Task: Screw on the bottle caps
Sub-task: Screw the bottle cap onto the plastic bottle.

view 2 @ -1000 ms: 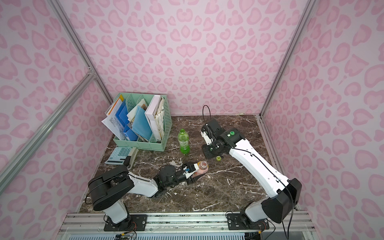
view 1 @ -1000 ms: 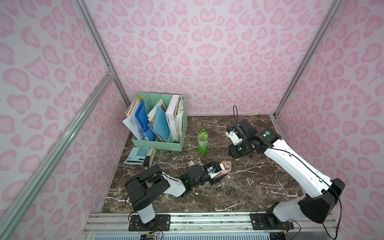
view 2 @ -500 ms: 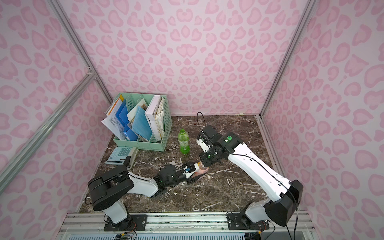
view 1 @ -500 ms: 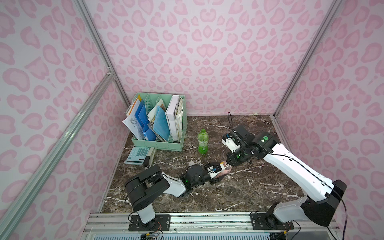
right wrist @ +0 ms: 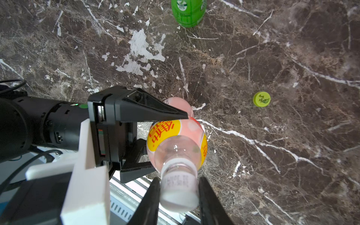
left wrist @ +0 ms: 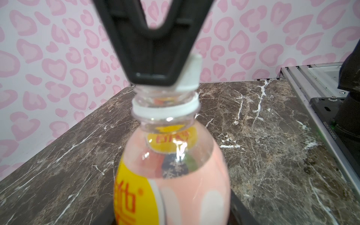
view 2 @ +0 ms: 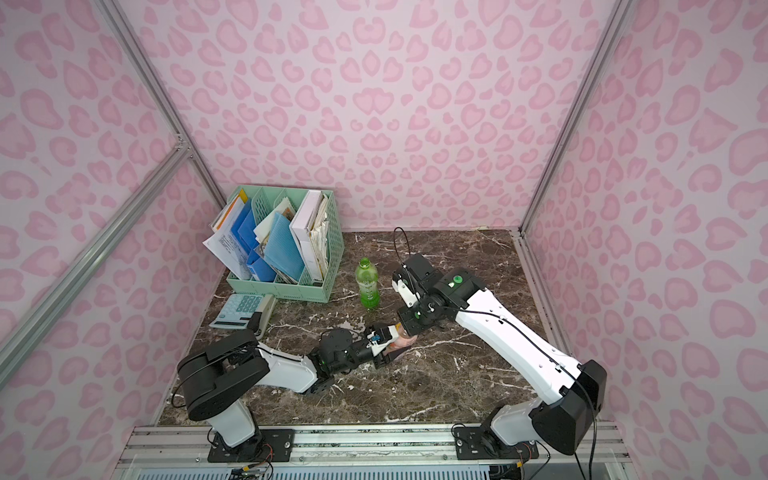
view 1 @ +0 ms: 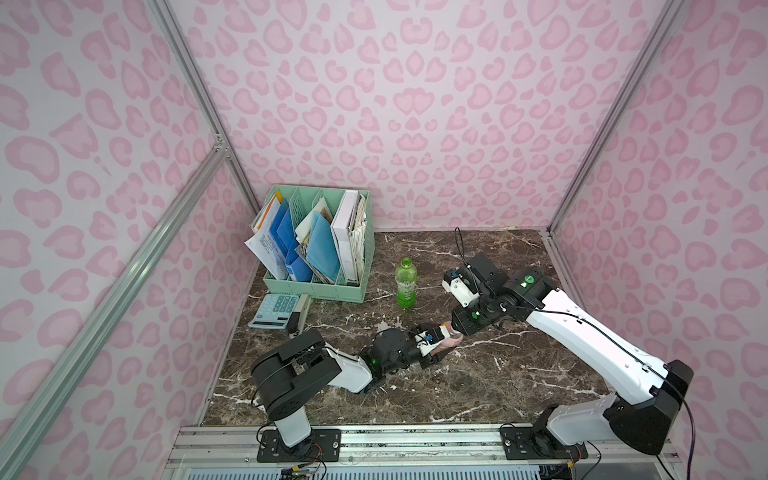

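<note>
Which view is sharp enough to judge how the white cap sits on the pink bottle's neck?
Left wrist view: best; white cap slightly soft, looks tilted on the neck, small glare on the pink bottle. Right wrist view: cap blurred near the lens, table sharp. Both top views: right claw covers it.

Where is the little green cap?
In the right wrist view the green cap lies alone on the table, across the pink bottle from the left fingers.
</note>
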